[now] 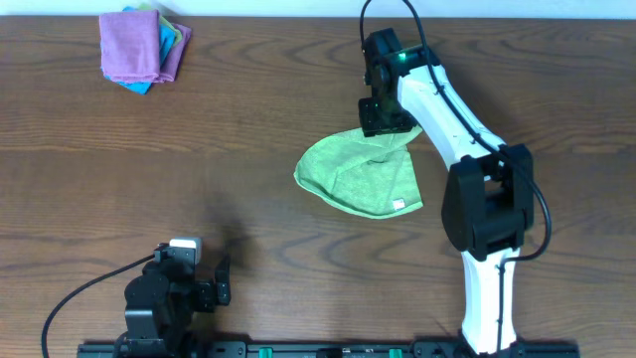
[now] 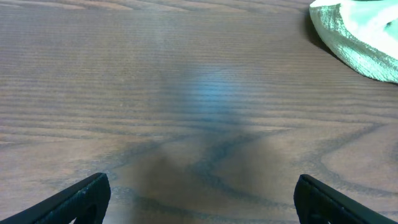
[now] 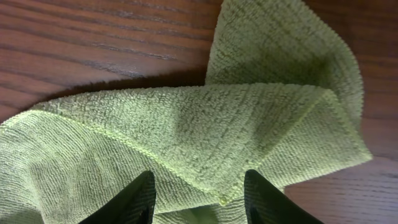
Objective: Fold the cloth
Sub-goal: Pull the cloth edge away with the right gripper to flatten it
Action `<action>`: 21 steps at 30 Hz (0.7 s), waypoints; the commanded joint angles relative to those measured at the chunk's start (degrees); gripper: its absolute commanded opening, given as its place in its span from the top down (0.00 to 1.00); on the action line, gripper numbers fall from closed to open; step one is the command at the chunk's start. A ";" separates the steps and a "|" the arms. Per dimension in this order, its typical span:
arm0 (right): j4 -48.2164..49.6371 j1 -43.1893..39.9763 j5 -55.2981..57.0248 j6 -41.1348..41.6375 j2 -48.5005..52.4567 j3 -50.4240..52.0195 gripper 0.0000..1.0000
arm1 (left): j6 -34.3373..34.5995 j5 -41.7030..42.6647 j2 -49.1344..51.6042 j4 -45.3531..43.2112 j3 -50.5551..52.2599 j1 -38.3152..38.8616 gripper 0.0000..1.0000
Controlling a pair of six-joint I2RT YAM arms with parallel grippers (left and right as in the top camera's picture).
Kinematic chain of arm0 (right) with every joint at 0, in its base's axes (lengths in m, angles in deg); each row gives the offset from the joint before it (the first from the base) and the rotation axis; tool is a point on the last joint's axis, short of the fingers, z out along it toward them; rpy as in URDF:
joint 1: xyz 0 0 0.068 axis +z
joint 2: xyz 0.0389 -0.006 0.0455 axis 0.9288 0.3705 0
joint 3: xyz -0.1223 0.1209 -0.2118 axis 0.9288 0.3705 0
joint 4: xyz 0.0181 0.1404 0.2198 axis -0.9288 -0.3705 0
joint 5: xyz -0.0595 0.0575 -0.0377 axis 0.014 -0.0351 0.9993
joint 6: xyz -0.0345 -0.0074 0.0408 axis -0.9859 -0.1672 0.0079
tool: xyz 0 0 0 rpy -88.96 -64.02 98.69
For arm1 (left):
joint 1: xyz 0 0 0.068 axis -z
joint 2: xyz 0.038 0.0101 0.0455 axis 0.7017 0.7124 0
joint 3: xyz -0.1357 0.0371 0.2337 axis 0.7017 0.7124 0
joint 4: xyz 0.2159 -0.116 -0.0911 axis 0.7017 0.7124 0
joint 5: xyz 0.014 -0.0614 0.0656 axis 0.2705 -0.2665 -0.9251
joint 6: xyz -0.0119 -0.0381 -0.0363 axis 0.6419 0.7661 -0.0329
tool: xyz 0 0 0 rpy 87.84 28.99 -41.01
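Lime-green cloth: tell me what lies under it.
Only the wooden table shows around the lime-green cloth, whose own folded-over layer lies on top. Whatever is beneath its middle is covered and cannot be seen.

overhead: top-down, far | left wrist: low, along table (image 2: 186, 74) | right wrist: close above cloth (image 3: 217, 124) | cloth in all views

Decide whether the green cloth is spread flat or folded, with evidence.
Partly folded. The green cloth has a corner doubled over itself in the right wrist view; overhead, its outline is rounded, not square.
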 commanded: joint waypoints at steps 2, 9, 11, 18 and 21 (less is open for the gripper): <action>-0.35 -0.94 -1.31 -0.39 1.53 0.09 0.50 | 0.02 0.00 -0.26 0.76 0.22 0.13 0.04; -0.55 -3.63 -4.81 -0.20 1.68 2.43 0.52 | 0.02 0.00 -0.26 0.76 0.22 0.11 0.04; -0.31 -3.67 -5.25 -0.22 1.68 3.08 0.51 | 0.02 0.00 -0.26 0.76 0.22 0.11 0.04; 1.90 -3.61 -7.34 -0.22 1.68 4.76 0.59 | 0.02 0.00 -0.26 0.76 0.22 0.11 0.04; 2.45 -3.61 -7.34 -0.20 1.68 4.76 0.80 | 0.02 0.00 -0.26 0.76 0.22 0.13 0.04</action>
